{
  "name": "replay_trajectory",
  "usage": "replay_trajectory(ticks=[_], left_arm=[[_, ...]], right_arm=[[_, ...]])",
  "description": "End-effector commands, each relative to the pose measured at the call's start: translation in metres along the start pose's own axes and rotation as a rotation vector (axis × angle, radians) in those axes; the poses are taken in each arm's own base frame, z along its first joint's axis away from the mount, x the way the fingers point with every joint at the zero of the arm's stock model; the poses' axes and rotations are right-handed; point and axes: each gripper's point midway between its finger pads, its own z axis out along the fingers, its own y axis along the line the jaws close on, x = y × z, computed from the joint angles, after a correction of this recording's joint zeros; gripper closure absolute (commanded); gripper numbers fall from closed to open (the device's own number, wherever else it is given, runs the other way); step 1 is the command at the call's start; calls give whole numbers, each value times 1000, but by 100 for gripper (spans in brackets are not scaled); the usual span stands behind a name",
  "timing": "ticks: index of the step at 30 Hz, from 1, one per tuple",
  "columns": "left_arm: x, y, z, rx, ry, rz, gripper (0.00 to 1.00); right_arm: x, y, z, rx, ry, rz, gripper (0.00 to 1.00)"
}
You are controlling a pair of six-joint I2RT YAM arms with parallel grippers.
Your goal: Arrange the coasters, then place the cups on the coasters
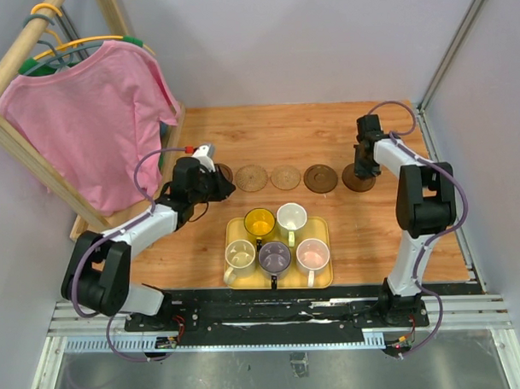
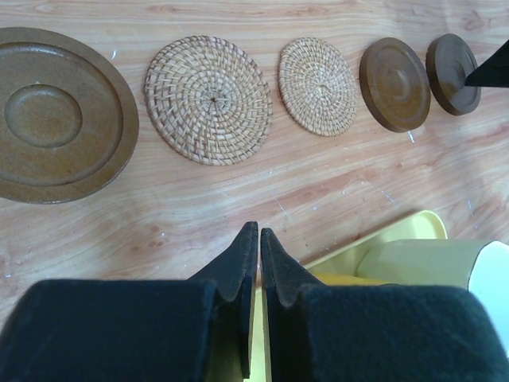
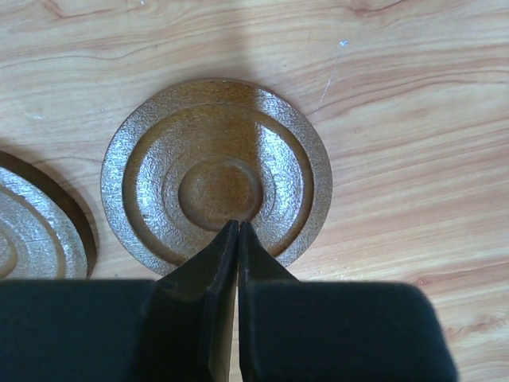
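The yellow tray [image 1: 319, 230] stands on the desk [image 1: 372, 233] and holds all five cups. The yellow cup [image 1: 260, 222] and the white cup [image 1: 291, 217] are in the far row. The cream cup [image 1: 240, 257], the purple-grey cup [image 1: 274, 257] and the pink cup [image 1: 312, 255] are in the near row. Behind the tray, five coasters [image 1: 286, 176] lie in one row on the desk, not touching. From the left they are one dark, two woven and two dark. The left claw [image 2: 259, 235] is closed and empty, near the leftmost coaster [image 2: 60, 119]. The right claw [image 3: 238, 227] is also closed and holds nothing. Its tips are over the rightmost coaster [image 3: 215, 171]; I cannot tell if they touch it.
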Motion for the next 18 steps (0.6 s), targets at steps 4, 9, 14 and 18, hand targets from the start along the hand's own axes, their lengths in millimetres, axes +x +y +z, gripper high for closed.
replay_trajectory(ticks=[4,9,14,18], left_arm=[[3,4,8,-7,-5,13,91],[8,11,16,-28,11,1,92],[12,14,22,-37,18,-7,92],[12,17,27,-43,20,-9,92]], right_arm=[[5,-3,22,9,48,15,96],[1,-1,29,6,53,20,97],[-5,-1,32,4,48,21,97],[-8,0,32,2,48,23,97]])
